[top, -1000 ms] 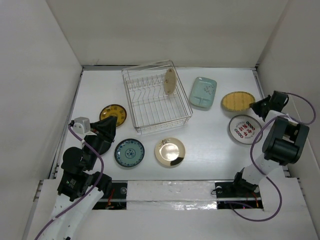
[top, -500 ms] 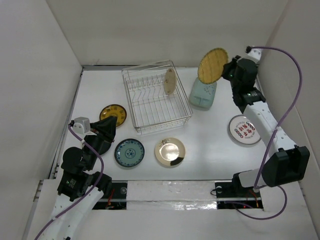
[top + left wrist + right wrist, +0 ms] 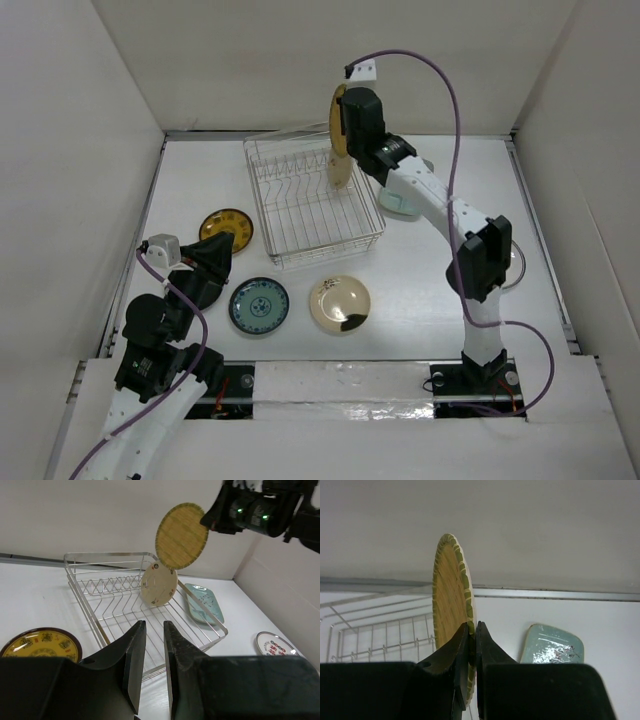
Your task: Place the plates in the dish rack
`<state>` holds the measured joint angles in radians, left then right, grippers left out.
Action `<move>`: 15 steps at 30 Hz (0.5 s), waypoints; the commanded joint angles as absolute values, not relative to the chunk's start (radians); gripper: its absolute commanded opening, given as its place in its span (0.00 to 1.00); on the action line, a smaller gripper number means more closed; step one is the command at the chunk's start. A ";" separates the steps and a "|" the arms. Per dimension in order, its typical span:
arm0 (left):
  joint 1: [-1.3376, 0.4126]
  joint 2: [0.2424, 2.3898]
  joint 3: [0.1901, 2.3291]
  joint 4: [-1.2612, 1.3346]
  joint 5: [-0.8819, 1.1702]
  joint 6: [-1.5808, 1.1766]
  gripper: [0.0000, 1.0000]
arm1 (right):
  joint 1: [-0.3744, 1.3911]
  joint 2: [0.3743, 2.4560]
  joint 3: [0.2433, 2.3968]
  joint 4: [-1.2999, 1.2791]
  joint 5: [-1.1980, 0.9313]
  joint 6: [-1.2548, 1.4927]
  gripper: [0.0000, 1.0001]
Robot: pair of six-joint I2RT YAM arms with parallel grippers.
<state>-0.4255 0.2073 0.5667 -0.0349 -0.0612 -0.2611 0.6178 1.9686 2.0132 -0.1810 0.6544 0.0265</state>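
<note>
My right gripper (image 3: 343, 125) is shut on the rim of a round yellow-tan woven-look plate (image 3: 338, 118). It holds the plate upright on edge above the back right of the silver wire dish rack (image 3: 325, 250). The right wrist view shows the fingers (image 3: 472, 627) pinching the plate (image 3: 449, 595) over the rack (image 3: 370, 630). A pale tan plate (image 3: 340, 168) stands in a rack slot just below. My left gripper (image 3: 218, 245) rests near the left, its jaws a narrow gap apart and empty (image 3: 154, 625).
On the table lie a yellow-and-dark-brown plate (image 3: 226, 228), a teal-patterned plate (image 3: 259, 305), a glossy cream plate (image 3: 340, 303) and a pale green squarish dish (image 3: 403, 207). A white plate with red marks (image 3: 275, 644) lies at the right, behind the right arm. White walls enclose the table.
The right arm picked the woven-look plate off the table at the right, lifted it and swung it left to above the rack. The left arm has not moved.
</note>
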 commanded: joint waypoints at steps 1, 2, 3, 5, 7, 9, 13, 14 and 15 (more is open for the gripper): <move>-0.431 0.206 0.572 0.002 -0.066 -0.252 0.18 | 0.624 2.049 2.193 -0.242 0.712 -0.044 0.00; -0.431 0.206 0.572 0.002 -0.066 -0.252 0.18 | 0.635 2.069 2.216 -0.250 0.707 -0.049 0.00; -0.431 0.206 0.572 0.002 -0.066 -0.253 0.18 | 0.635 2.088 2.235 -0.270 0.706 -0.054 0.00; -0.431 0.204 0.572 0.002 -0.064 -0.252 0.18 | 0.635 2.138 2.281 -0.294 0.709 -0.052 0.00; -0.431 0.204 0.574 0.002 -0.066 -0.253 0.18 | 0.646 2.164 2.270 -0.307 0.709 -0.049 0.00; -0.431 0.204 0.572 0.002 -0.066 -0.253 0.18 | 0.658 2.178 2.252 -0.307 0.706 -0.043 0.00; -0.431 0.204 0.572 0.002 -0.064 -0.253 0.18 | 0.689 2.209 2.207 -0.305 0.692 -0.015 0.00; -0.431 0.203 0.572 0.002 -0.064 -0.252 0.18 | 0.701 2.217 2.201 -0.304 0.693 -0.011 0.00; -0.431 0.204 0.572 0.002 -0.063 -0.253 0.18 | 0.701 2.229 2.195 -0.304 0.692 -0.002 0.00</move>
<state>-0.4255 0.2073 0.5667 -0.0353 -0.0612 -0.2611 0.6640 2.2307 2.1937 -0.3431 0.6773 -0.0204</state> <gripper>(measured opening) 0.182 0.101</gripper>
